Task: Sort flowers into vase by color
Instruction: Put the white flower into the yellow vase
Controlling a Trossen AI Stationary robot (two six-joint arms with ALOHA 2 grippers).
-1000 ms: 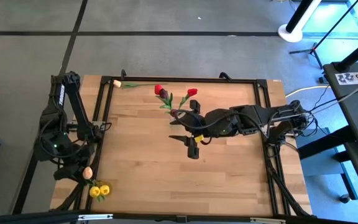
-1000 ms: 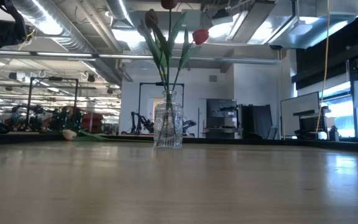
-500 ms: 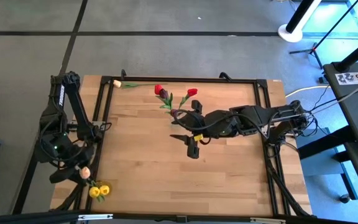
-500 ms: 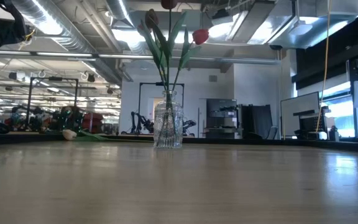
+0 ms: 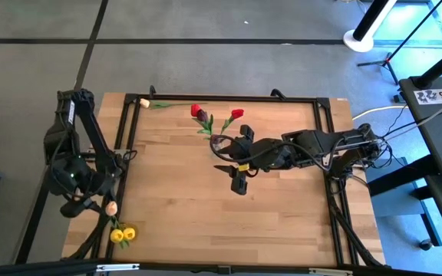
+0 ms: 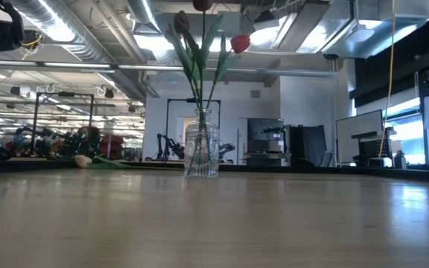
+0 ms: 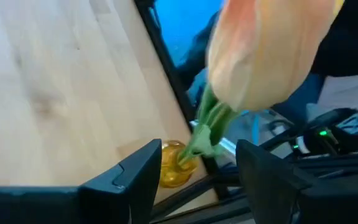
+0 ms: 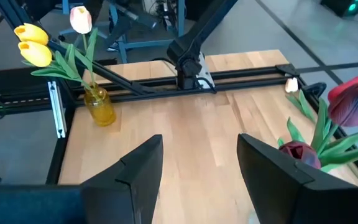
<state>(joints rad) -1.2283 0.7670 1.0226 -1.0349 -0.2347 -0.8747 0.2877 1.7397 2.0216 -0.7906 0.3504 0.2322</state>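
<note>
While the left end effector hangs over the worktop's near-left corner, released, a cream tulip stands between its fingers with its stem in the yellow vase, beside two yellow tulips. Such flowers look light, with soft heads and thin bendy stems, so mid-stem seems the safest grip. Another cream tulip lies at the far edge; the right end effector, also released, waits near the clear vase

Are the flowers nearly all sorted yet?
Nearly. The red and maroon tulips stand in the clear vase. The yellow tulips share the yellow vase. The open left gripper surrounds a cream tulip there. The loose cream tulip is left.
</note>
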